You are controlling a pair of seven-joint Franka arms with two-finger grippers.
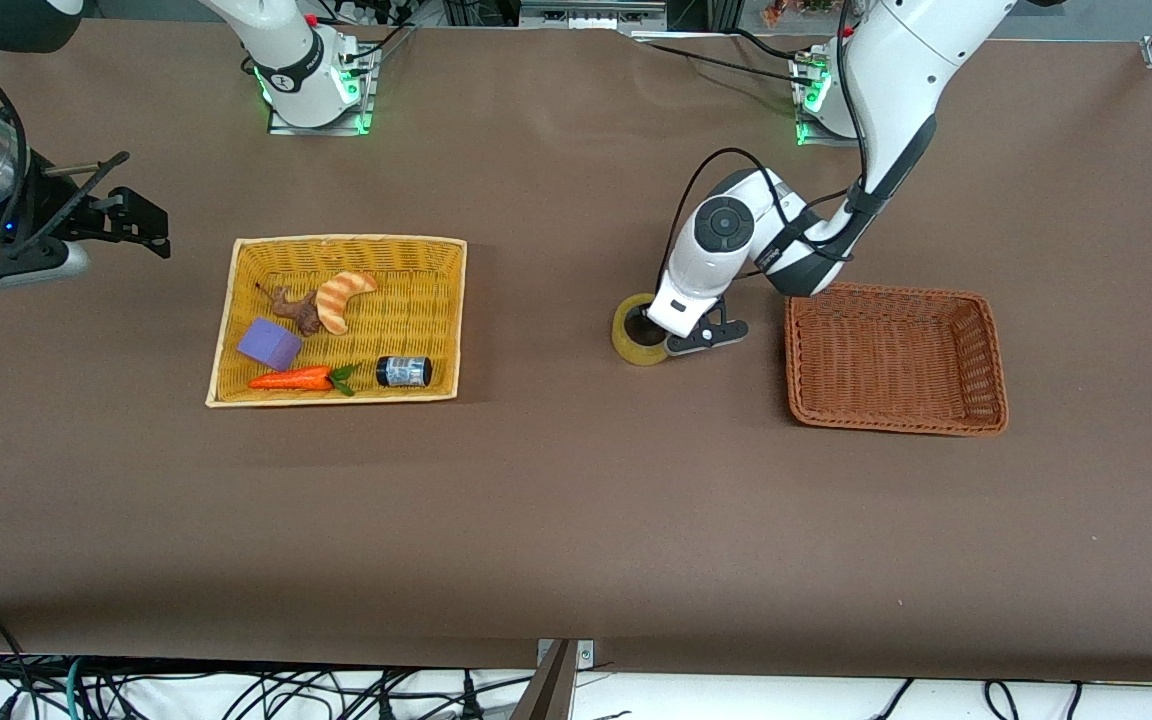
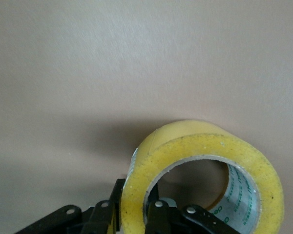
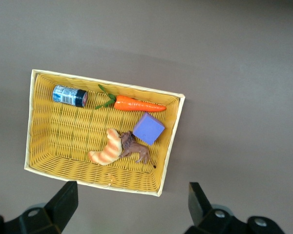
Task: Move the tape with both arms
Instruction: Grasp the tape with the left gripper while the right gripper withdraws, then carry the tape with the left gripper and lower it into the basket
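While the left gripper [image 1: 658, 338] grips the tape [image 1: 639, 330], the right gripper [image 1: 141, 222] waits with its fingers wide apart.

Left gripper is down at the brown worktop [image 1: 576, 520], between the yellow basket [image 1: 236, 330] and the brown basket [image 1: 894, 360]; its fingers [image 2: 158, 217] are closed across the wall of the tape roll, one inside the hollow centre, one outside. Right gripper holds nothing, raised at the right arm's end of the worktop, over bare surface beside the yellow basket. That basket contains a croissant [image 1: 344, 297], a brown figure [image 1: 298, 309], a purple block [image 1: 270, 343], a carrot [image 1: 296, 379] and a black jar [image 1: 403, 371].
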